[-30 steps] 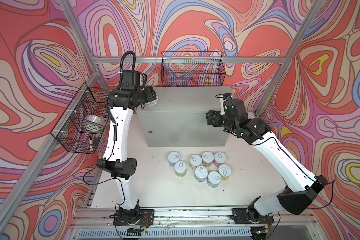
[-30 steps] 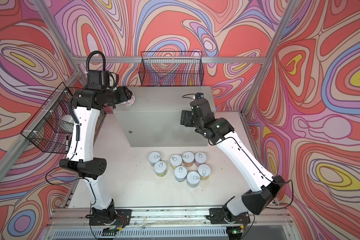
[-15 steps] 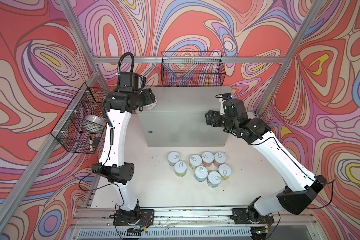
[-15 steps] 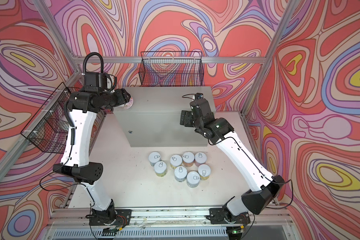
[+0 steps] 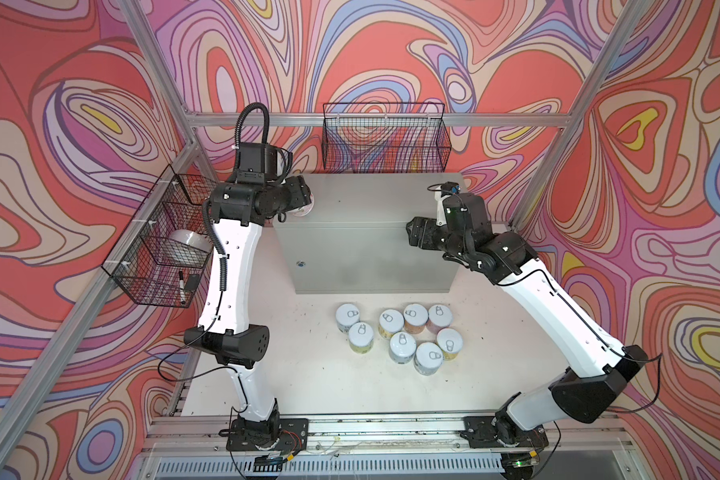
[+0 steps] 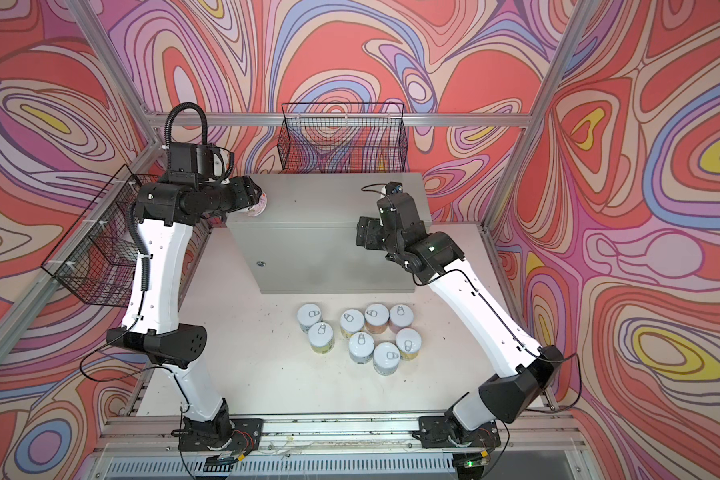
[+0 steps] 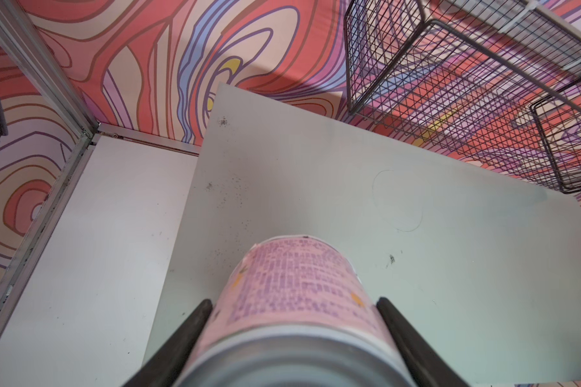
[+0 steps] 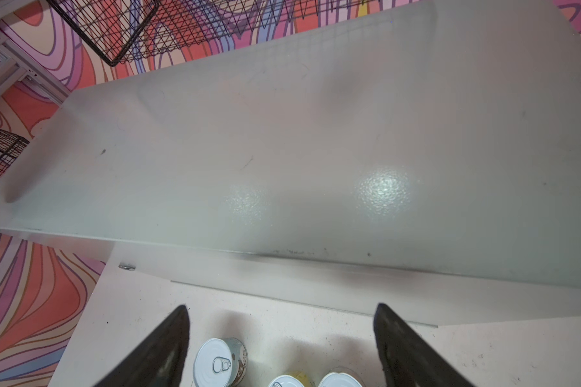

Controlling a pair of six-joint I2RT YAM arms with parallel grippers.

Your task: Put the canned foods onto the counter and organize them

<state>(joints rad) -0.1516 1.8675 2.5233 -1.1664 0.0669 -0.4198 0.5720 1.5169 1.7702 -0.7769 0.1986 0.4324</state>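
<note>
The left arm's elbow (image 5: 229, 345) has swung outward. Eight cans (image 5: 403, 345) stand on the table (image 5: 308, 395) at the counter's (image 5: 371, 199) 6 o'clock. At its 9 o'clock edge the left gripper (image 7: 294, 301) clamps a pink can (image 7: 296, 268), its purple print too blurred to read; at 3 o'clock the right gripper (image 8: 280, 307) gapes empty.

One pink can (image 7: 296, 268) up over the grey cabinet (image 5: 371, 199), eight cans (image 5: 403, 345) down on the table (image 5: 308, 395).
The pink-labelled can is clamped by its sides in the left hand (image 7: 294, 303), tipped over above the left front corner of the cabinet's flat top. The other eight stand upright, pull-tab lids up, clustered just in front of the cabinet, two slightly left of the rest.
</note>
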